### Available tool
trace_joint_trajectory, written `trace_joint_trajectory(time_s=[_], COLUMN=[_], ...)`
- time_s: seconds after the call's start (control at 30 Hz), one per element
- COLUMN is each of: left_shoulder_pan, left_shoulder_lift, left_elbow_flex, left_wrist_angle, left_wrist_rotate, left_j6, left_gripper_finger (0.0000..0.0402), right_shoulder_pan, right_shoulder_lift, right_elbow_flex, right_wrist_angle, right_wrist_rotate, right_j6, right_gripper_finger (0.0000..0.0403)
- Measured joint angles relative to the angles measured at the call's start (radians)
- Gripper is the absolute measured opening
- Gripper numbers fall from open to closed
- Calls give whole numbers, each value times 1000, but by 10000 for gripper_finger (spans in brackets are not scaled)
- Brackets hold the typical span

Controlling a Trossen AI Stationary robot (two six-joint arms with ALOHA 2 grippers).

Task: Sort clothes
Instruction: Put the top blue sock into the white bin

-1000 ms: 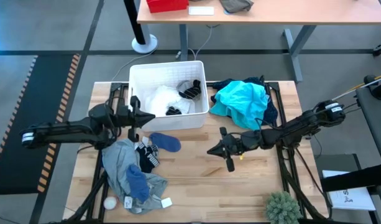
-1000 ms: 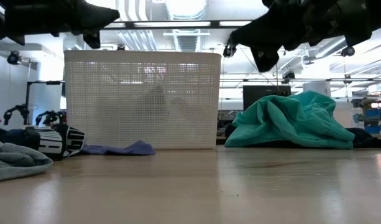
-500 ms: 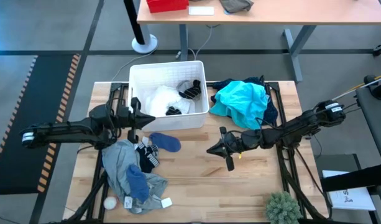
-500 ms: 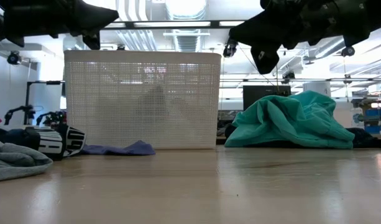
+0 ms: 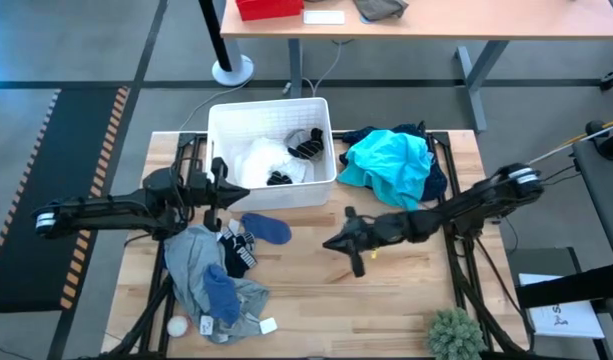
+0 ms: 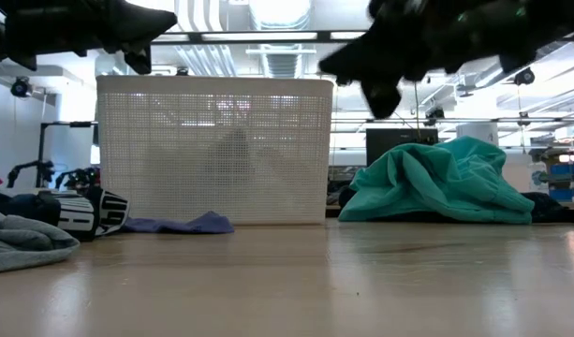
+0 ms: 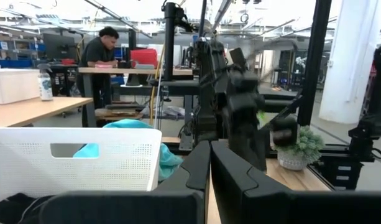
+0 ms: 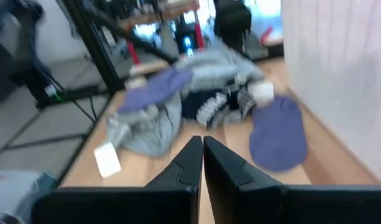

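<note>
Reach step, nothing carried. Right pincer (image 5: 331, 243) hangs above the bare tabletop (image 5: 406, 290), fingers pressed together and empty, aimed at the blue cloth (image 5: 267, 228) just in front of the basket (image 5: 271, 150). Left pincer (image 5: 218, 188) also closed, empty, at the basket's front wall (idle). Grey garment (image 5: 194, 262) and striped socks (image 5: 236, 248) lie at the near left, teal garment (image 5: 388, 165) right of the basket. Next move likely: open the fingers, drop onto the blue cloth, pinch.
</note>
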Motion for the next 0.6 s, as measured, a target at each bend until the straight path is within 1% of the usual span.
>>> trace_joint_trajectory(time_s=[0.17, 0.27, 0.37, 0.47, 0.6], left_shoulder_pan=[0, 0, 0, 0, 0], left_shoulder_lift=[-1, -1, 0, 0, 1], left_elbow_flex=[0, 0, 0, 0, 0], left_wrist_angle=[-1, -1, -2, -2, -3], left_wrist_rotate=[0, 0, 0, 0, 0], left_j6=[3, 4, 1, 0, -1], left_gripper_finger=[0, 0, 0, 0, 0], right_shoulder_pan=[0, 0, -4, -16, -48], right_shoulder_lift=[163, 239, 291, 320, 327], right_elbow_flex=[82, 136, 184, 229, 295], right_wrist_angle=[0, -2, 2, -31, -186], right_wrist_rotate=[0, 0, 0, 1, 7], right_j6=[16, 33, 43, 43, 60], right_gripper_finger=[1, 15, 43, 80, 132])
